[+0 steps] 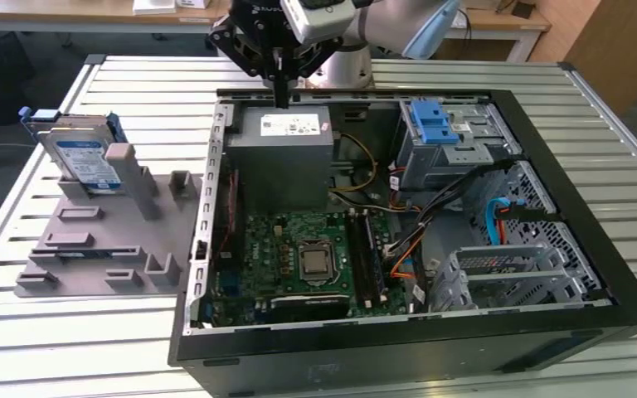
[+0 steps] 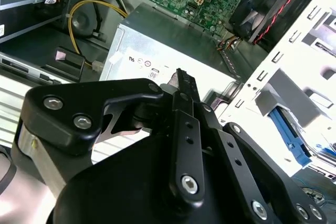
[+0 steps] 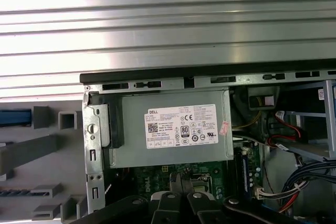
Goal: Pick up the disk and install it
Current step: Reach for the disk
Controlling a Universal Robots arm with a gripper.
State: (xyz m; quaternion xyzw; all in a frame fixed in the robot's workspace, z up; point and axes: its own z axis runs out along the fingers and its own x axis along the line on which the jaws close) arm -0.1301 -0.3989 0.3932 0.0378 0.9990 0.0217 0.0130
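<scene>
Hovering over the far edge of the open computer case [image 1: 407, 355], the gripper [image 1: 283, 101] is positioned directly above the grey power-supply box [image 1: 279, 141] without touching it. Its fingers [image 2: 182, 85] are seen pressed together in the second wrist view, with nothing pinched between them. The disk [image 1: 80, 159] is located well apart from the gripper, outside the case on the exterior view's left, where it is stood upright on edge in a grey fixture [image 1: 86, 240]; its white-and-blue label is turned toward the near side. The fixture is laid flat on the slatted metal table [image 1: 130, 75], just beside the case wall. Inside the case, the green motherboard [image 1: 296, 249] is exposed on the near side of the power-supply box, and a metal cage with a blue latch [image 1: 435, 124] is mounted to the exterior view's right of that box.
</scene>
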